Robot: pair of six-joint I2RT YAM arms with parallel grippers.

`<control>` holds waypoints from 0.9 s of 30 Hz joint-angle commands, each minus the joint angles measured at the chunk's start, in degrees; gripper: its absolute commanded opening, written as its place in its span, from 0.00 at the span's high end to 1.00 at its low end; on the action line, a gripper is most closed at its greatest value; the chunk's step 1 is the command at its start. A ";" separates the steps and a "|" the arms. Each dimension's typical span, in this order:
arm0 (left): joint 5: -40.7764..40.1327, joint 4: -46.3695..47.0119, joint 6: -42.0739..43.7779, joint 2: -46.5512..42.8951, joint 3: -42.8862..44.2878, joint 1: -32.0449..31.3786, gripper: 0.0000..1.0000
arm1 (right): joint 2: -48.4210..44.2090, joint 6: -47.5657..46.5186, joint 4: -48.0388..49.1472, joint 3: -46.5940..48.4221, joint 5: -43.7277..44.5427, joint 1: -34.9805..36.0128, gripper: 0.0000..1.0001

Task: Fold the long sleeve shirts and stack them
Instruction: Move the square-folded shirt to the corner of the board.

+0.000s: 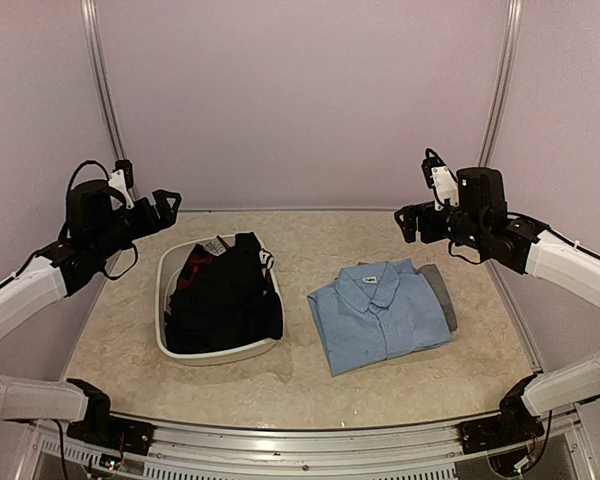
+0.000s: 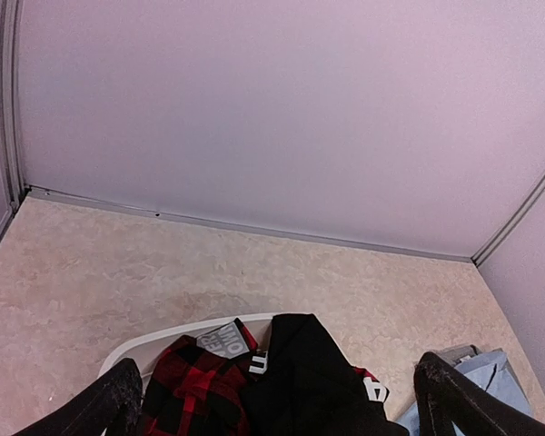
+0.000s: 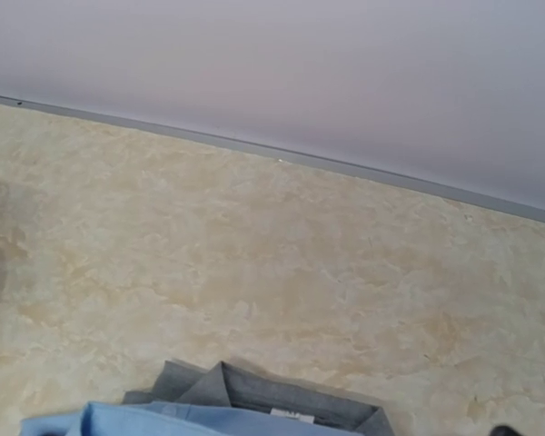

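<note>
A light blue long sleeve shirt [image 1: 380, 313] lies folded, collar up, right of the table's middle, on top of a folded grey garment [image 1: 442, 293]. A crumpled black shirt [image 1: 225, 295] fills a white basket [image 1: 163, 300] to the left, partly over a red-and-black plaid garment [image 1: 192, 265]. My left gripper [image 1: 163, 205] hangs open in the air above the basket's far left corner. In its wrist view the fingers [image 2: 118, 404] stand far apart over the black shirt [image 2: 318, 381]. My right gripper [image 1: 412, 222] hovers open beyond the blue shirt [image 3: 209, 422]; its fingers barely show in its wrist view.
The basket's white rim [image 2: 163, 336] faces the back wall. Pale walls with metal rails close the table at the back and sides. Bare beige tabletop [image 1: 310, 240] lies between the basket and the folded pile, and behind both.
</note>
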 commanded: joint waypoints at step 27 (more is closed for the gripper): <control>-13.34 -7.79 4.78 2.47 2.54 -9.43 0.01 | 17.47 -9.77 -22.90 6.99 -6.94 16.12 0.04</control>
